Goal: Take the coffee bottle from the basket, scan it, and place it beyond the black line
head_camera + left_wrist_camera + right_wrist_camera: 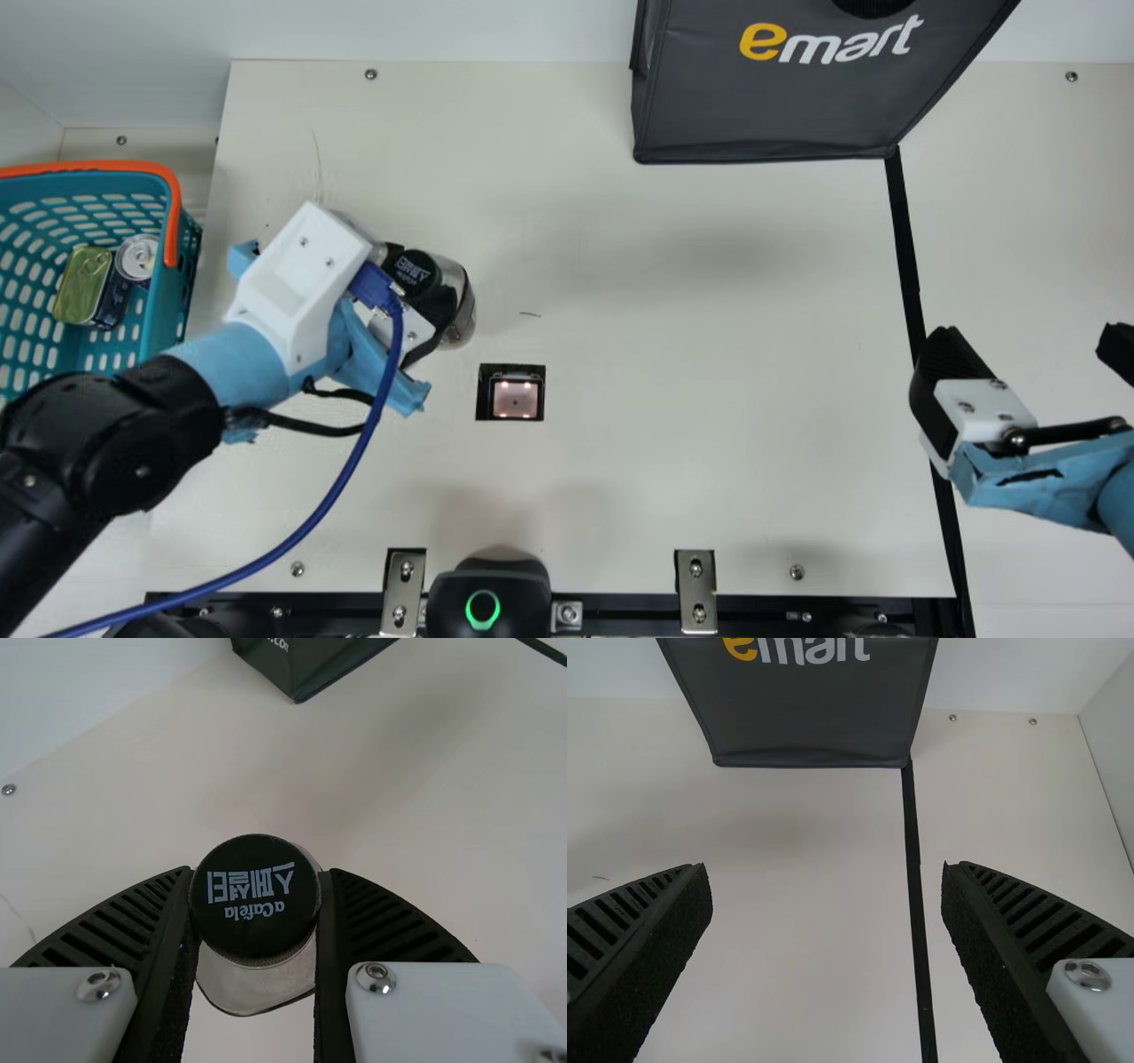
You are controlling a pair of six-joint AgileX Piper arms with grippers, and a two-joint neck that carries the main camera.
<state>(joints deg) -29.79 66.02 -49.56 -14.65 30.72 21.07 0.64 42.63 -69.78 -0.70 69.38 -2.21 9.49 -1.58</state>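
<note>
In the main view my left gripper (421,297) is shut on the coffee bottle (455,306), a clear bottle with a black cap, left of and behind the scanner window (515,399). The left wrist view has the bottle's round black cap (254,897) between both ribbed fingers of my left gripper (254,912). My right gripper (1028,354) stands open above the black line (905,248) at the right; in the right wrist view the fingers of my right gripper (827,895) are wide apart, with the black line (916,895) seen between them.
The teal basket (168,310) at the left holds a green tin (84,282) and a silver-topped can (138,257). A dark grey bag (771,97) stands at the back, by the line's far end. A black device (489,594) sits at the front edge.
</note>
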